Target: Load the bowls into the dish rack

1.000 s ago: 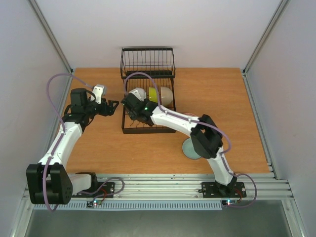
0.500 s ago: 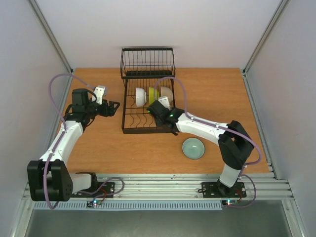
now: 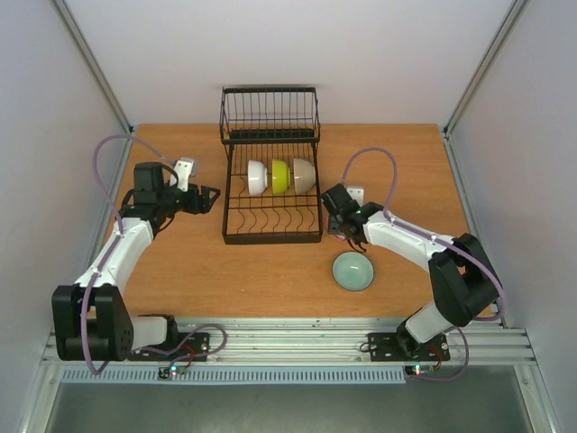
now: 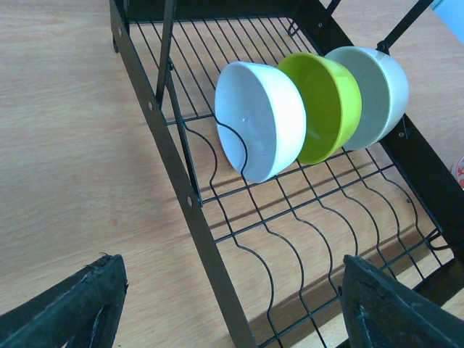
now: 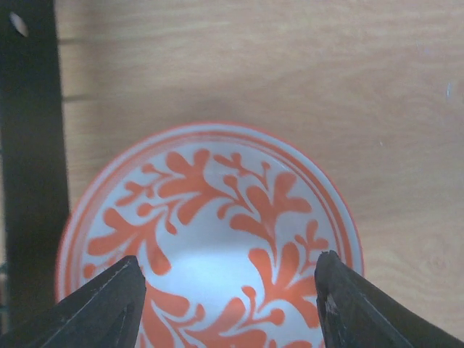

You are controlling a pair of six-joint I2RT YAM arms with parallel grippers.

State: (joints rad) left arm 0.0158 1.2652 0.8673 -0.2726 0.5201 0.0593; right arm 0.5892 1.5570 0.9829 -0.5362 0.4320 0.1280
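Leaving rack [image 3: 270, 240], right claw [image 5: 230, 284] hangs parted over patterned bowl [image 5: 217, 210]; left claw [image 3: 207, 197] wide.

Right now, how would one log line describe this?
rack: three bowls; teal bowl: on table; right gripper: open over patterned bowl; left gripper: open, empty

Black wire dish rack [image 4: 190, 196]. Plain white bowl [image 4: 261, 119], yellow-green bowl [image 4: 326, 105], cream bowl [image 4: 373, 90], pale teal bowl [image 3: 352, 271]. Patterned bowl [image 5: 206, 239]: white, orange-red leaf sprigs, orange-red rim line. Orange-brown wood-grain surface [image 3: 406, 162].
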